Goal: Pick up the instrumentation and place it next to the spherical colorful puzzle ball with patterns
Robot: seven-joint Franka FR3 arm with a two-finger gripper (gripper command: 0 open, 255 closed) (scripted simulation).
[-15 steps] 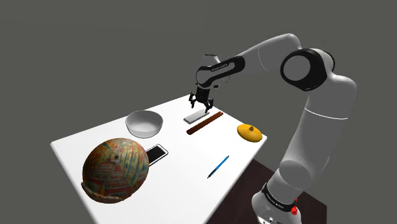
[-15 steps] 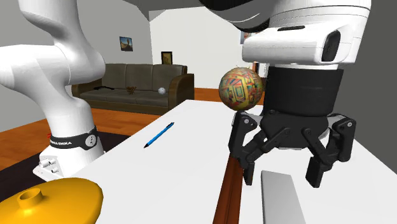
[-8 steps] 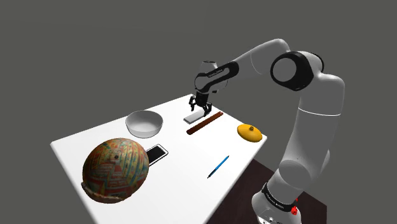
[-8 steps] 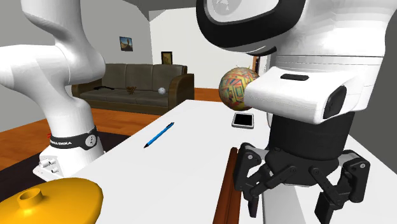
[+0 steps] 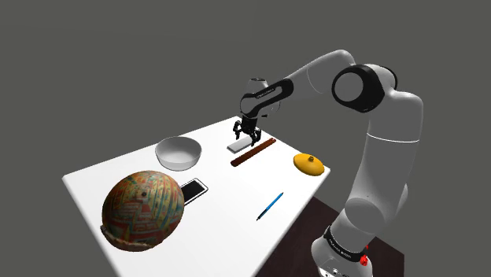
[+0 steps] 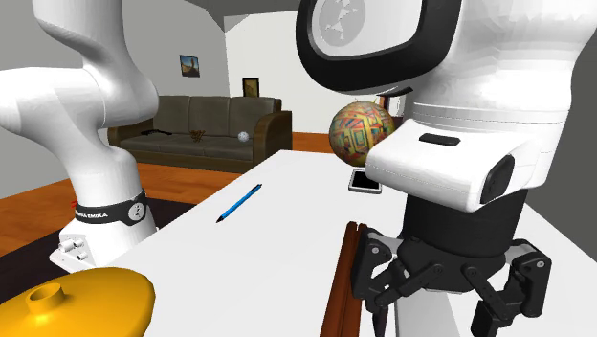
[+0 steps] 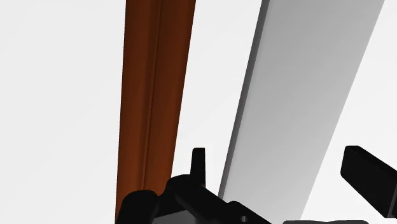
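Black pincer (image 7: 277, 156) hung with fingers apart, straddling the flat grey rectangular slab (image 7: 305, 89). The slab lay on the white desk (image 5: 228, 228), just beside a long brown strip (image 7: 156, 95). Best bet was to lower squarely, clamp the slab's long edges and stay clear of the strip.

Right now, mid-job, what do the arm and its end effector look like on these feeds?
The arm has smooth, rounded white links with dark joints, among them a big black round cap. A black band with white lettering rings its foot, beside a small red knob. The end effector is all black: a compact body with two fingers on jointed linkages.
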